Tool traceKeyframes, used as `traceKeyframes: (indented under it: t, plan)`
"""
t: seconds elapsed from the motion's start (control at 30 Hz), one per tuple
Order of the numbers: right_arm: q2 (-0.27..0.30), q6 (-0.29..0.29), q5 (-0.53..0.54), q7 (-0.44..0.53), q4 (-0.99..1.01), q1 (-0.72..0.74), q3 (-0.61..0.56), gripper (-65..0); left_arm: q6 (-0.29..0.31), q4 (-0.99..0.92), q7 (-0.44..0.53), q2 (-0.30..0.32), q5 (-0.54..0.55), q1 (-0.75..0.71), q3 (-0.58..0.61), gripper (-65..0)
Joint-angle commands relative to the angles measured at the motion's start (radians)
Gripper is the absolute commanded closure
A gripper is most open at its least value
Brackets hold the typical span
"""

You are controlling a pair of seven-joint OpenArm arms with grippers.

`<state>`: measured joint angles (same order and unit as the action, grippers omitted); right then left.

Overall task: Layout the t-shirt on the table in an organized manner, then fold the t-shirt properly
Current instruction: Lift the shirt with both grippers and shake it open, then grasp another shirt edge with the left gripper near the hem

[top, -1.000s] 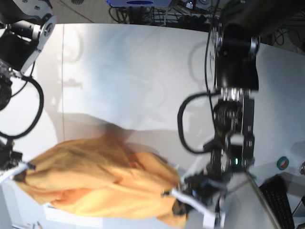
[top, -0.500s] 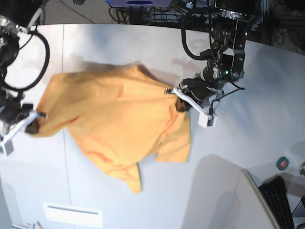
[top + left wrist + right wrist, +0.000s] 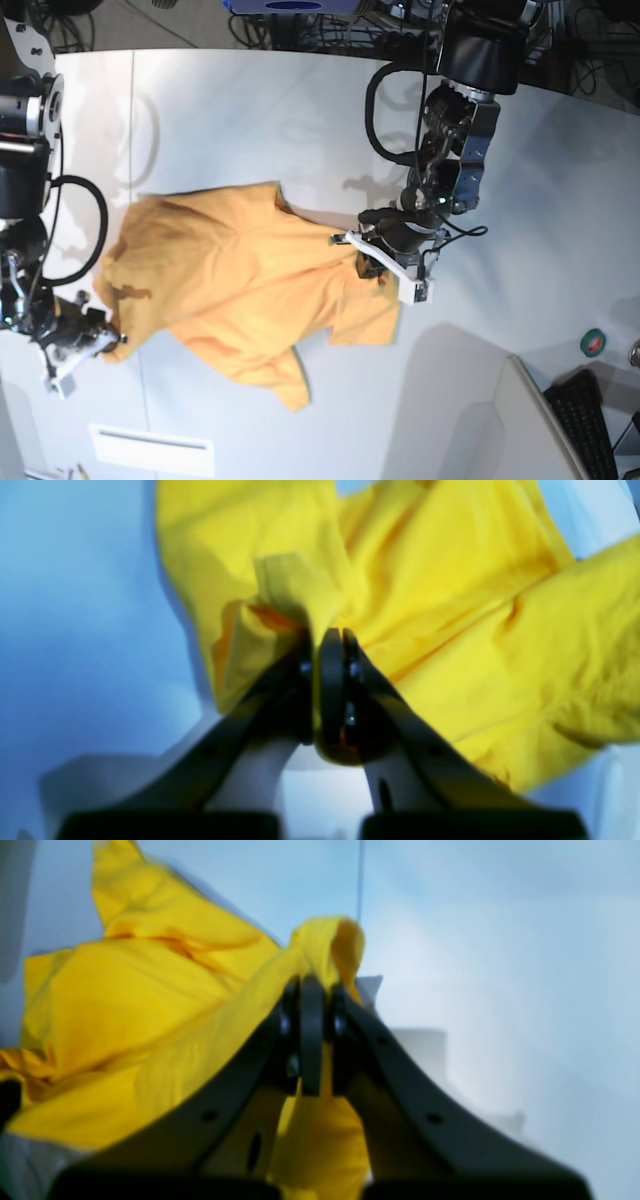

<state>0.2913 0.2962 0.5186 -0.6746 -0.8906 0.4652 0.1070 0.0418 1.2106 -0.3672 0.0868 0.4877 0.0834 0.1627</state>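
Spreading step: the t-shirt (image 3: pixel 240 290) is being laid out on the table (image 3: pixel 300 120), still rumpled, so folding isn't being started yet by the look of it.
Left gripper (image 3: pixel 372 252): a bunched corner of the fabric is being pinched, jaws clenched tight on the cloth in the left wrist view.
Right gripper (image 3: pixel 88 335): the opposite corner is being gripped the same way, jaws clamped on a fold of the cloth.
Shirt position: it's being held mid-table between the two arms, one flap trailing toward the near edge, a sleeve sticking up at the far side.
Next move, probably: the right gripper's corner is being let go, so the shirt can be gripped again at another spot.
Edges: the right gripper is being worked close to the table's side edge; not much slack there.
Open room: plenty of bare table is being left beyond the shirt, toward the far side.
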Motion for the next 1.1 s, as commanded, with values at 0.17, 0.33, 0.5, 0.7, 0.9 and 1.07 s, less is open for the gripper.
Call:
traceKeyframes:
  t: [0.17, 0.33, 0.5, 0.7, 0.9, 1.07]
  plan:
    - [0.055, 0.005, 0.015, -0.055, -0.244, -0.118, 0.0, -42.6, -0.038, -0.045, 0.037, 0.0, -0.057, 0.017, 0.096, 0.0]
    - [0.019, 0.005, 0.013, -0.103, -0.66, -0.405, 0.162, -43.5, -0.038, -0.041, 0.037, 0.0, -0.059, 0.003, 0.1, 0.0]
    - [-0.047, 0.007, 0.01, -0.107, -0.754, -0.595, 0.222, -44.0, -0.038, -0.041, 0.037, 0.001, -0.062, 0.002, 0.104, 0.0]
    - [-0.077, 0.008, 0.008, -0.024, -0.597, -0.618, 0.211, -44.0, -0.038, -0.041, 0.032, 0.001, -0.062, 0.002, 0.105, 0.0]
    - [-0.074, 0.008, 0.008, -0.017, -0.563, -0.615, 0.109, -43.5, -0.038, -0.039, 0.03, 0.001, -0.06, 0.0, 0.105, 0.0]
    - [-0.077, 0.011, 0.015, -0.029, -0.54, -0.607, 0.102, -27.6, -0.038, -0.021, 0.03, 0.0, -0.06, -0.021, 0.105, 0.0]
